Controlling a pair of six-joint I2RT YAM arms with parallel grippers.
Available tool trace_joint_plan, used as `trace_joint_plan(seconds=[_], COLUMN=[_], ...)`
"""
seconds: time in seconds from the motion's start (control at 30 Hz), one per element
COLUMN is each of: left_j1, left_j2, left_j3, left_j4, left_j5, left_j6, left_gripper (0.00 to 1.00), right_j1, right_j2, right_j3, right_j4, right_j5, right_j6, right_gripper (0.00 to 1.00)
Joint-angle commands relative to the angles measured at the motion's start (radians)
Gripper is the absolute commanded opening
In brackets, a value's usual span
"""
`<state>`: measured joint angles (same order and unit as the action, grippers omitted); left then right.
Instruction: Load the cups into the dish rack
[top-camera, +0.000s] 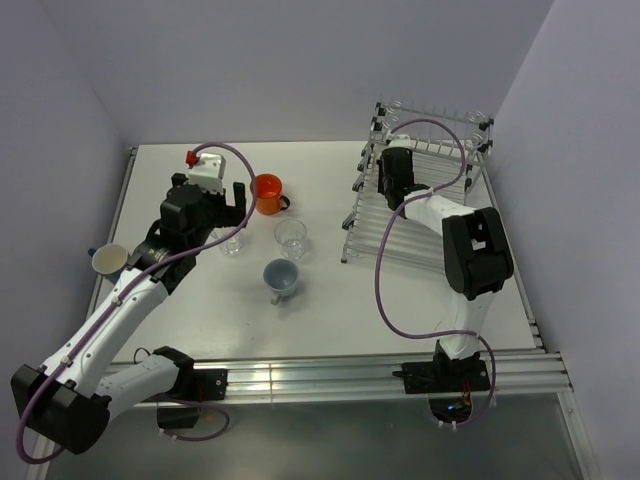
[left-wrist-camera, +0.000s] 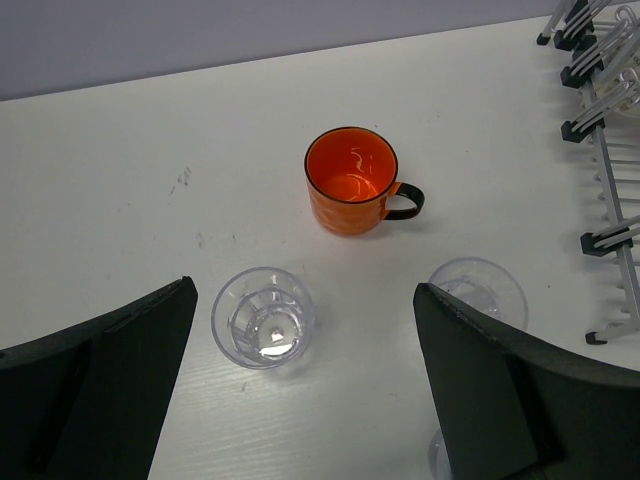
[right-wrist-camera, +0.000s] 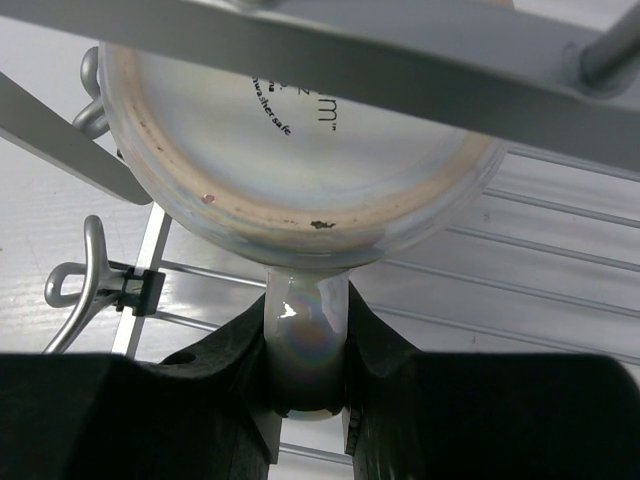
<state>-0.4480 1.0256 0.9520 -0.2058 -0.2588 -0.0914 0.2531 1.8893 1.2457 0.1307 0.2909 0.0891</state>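
From the top camera I see my left pincer (top-camera: 228, 205) spread wide and hanging over a clear tumbler (top-camera: 232, 243) on the table (top-camera: 330, 320), gripping nothing. The orange mug (top-camera: 268, 193) stands just beside it. A second tumbler (top-camera: 291, 238) and the blue mug (top-camera: 281, 277) sit nearer the middle, and the white mug with the cream inside (top-camera: 110, 260) is at the table's left edge. The dish rack (top-camera: 362, 232) is at the far right with my right pincer (top-camera: 397, 178) reached down into it, though from up here I cannot tell what that pincer has hold of. My left wrist camera shows both black fingers (left-wrist-camera: 110, 380) far apart, with the near tumbler upright and untouched between them. The other tumbler is partly hidden behind one finger. The orange mug stands upright beyond, its dark handle turned toward the rack. My right wrist camera gives what the overhead hides: the fingers (right-wrist-camera: 200, 420) are pressed together on the handle (right-wrist-camera: 307, 335) of a pale glossy mug (right-wrist-camera: 300, 130). Its base faces the lens, with rack rods crossing above and behind it.
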Motion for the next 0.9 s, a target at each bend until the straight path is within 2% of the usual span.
trace_joint_plan(seconds=[0.0, 0.23, 0.47, 0.87], left_j1=[0.005, 0.005, 0.005, 0.005], left_j2=[-0.006, -0.009, -0.01, -0.016], left_j3=[-0.002, -0.007, -0.01, -0.013], left_j4=[0.045, 0.046, 0.046, 0.04], left_j5=[0.013, 0.016, 0.013, 0.021], left_j6=[-0.002, -0.002, 0.001, -0.005], left_gripper=[0.99, 0.99, 0.99, 0.99], right_j1=[0.005, 0.003, 0.005, 0.005], right_j2=[-0.03, -0.026, -0.03, -0.122], right_j3=[0.077, 0.081, 0.077, -0.008], right_j4=[0.109, 0.096, 0.099, 0.084], right_j5=[0.065, 0.074, 0.063, 0.051], right_j6=[0.021, 0.023, 0.018, 0.02], right_gripper=[0.19, 0.32, 0.49, 0.65])
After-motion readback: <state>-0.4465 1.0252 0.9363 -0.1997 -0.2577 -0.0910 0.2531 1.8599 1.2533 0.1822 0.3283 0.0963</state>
